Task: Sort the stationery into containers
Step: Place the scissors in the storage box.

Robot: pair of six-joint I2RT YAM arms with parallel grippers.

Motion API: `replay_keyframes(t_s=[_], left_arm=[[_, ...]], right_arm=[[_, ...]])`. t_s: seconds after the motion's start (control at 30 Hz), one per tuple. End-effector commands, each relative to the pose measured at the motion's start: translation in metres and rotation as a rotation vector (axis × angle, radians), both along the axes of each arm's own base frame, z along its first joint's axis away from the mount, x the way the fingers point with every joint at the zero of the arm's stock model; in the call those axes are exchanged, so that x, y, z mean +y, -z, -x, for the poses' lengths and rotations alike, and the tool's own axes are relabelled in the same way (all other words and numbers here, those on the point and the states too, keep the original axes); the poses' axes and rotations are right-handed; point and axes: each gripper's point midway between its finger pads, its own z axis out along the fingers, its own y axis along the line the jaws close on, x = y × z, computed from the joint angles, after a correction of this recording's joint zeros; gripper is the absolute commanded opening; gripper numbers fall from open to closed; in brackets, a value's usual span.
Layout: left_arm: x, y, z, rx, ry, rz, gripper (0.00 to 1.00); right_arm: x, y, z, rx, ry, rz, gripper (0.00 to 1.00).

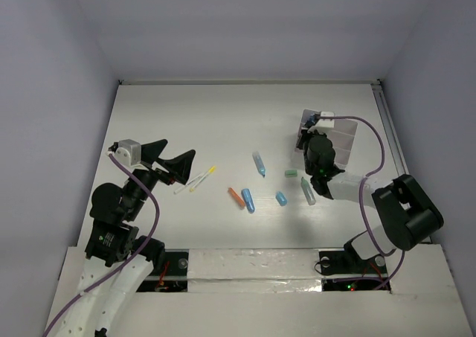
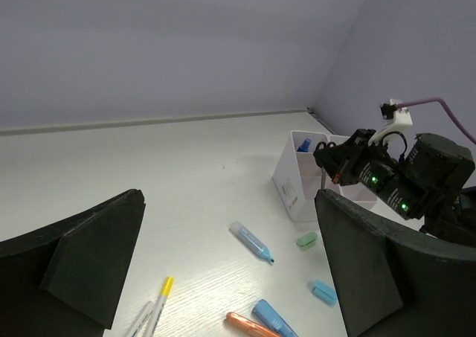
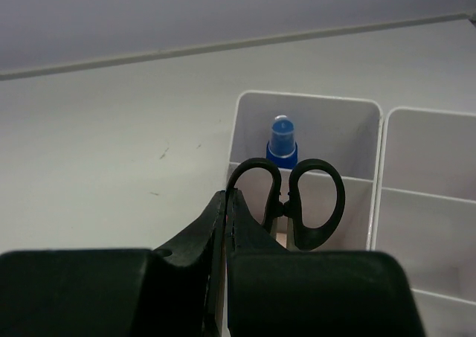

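My right gripper point(image 3: 225, 196) is shut on the left handle loop of the black-handled scissors point(image 3: 316, 203), which hang upright in a compartment of the white containers point(image 3: 309, 97) point(image 1: 343, 135). A blue-capped bottle point(image 3: 282, 140) stands in the compartment behind. My left gripper point(image 2: 227, 203) point(image 1: 178, 151) hovers open and empty at the left, above the table. Between the arms lie two white pens, one of them yellow-tipped, an orange marker point(image 1: 236, 197), a blue marker point(image 1: 248, 200), a pale blue tube point(image 2: 253, 242), a mint eraser point(image 2: 306, 239), a small blue piece point(image 2: 323, 291) and a teal tube point(image 1: 307, 190).
The containers stand at the back right, close to the right wall rail point(image 1: 387, 121). The right arm's purple cable point(image 1: 372, 140) loops over them. Grey walls close the table on three sides.
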Motion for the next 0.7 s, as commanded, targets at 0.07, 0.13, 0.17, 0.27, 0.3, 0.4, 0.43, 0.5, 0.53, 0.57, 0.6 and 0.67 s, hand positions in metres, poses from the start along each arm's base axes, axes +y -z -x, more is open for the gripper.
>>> replay_keyframes(t_s=[0.07, 0.13, 0.17, 0.27, 0.3, 0.4, 0.43, 0.5, 0.53, 0.57, 0.6, 0.67], left_arm=[[0.000, -0.024, 0.004, -0.071, 0.010, 0.015, 0.99], [-0.001, -0.024, 0.004, -0.069, 0.012, 0.015, 0.99], [0.000, -0.024, 0.004, -0.070, 0.010, 0.017, 0.99], [0.000, -0.025, 0.004, -0.073, 0.010, 0.018, 0.99], [0.000, -0.025, 0.004, -0.074, 0.010, 0.016, 0.99], [0.000, -0.025, 0.004, -0.073, 0.010, 0.018, 0.99], [0.000, -0.025, 0.005, -0.074, 0.012, 0.016, 0.99], [0.000, -0.025, 0.005, -0.074, 0.010, 0.016, 0.99], [0.000, -0.024, 0.004, -0.072, 0.010, 0.016, 0.99], [0.000, -0.025, 0.004, -0.073, 0.009, 0.017, 0.99], [0.000, -0.025, 0.005, -0.073, 0.007, 0.017, 0.99], [0.001, -0.025, 0.004, -0.071, 0.002, 0.021, 0.99]], right_arm=[[-0.009, -0.014, 0.001, -0.088, 0.049, -0.077, 0.00], [-0.010, -0.012, 0.002, -0.085, 0.052, -0.076, 0.00], [-0.009, -0.011, 0.002, -0.086, 0.050, -0.077, 0.00], [-0.009, -0.010, 0.005, -0.087, 0.040, -0.097, 0.13], [-0.008, -0.010, 0.006, -0.088, 0.032, -0.102, 0.19], [-0.005, -0.016, 0.009, -0.093, 0.007, -0.112, 0.38], [-0.004, -0.018, 0.009, -0.093, 0.002, -0.111, 0.40], [-0.003, -0.026, 0.010, -0.097, -0.008, -0.109, 0.47], [-0.003, -0.029, 0.010, -0.099, -0.008, -0.105, 0.48], [-0.005, -0.033, 0.012, -0.095, -0.007, -0.103, 0.49], [-0.005, -0.036, 0.013, -0.092, -0.008, -0.106, 0.49], [-0.002, -0.042, 0.014, -0.070, -0.023, -0.112, 0.50]])
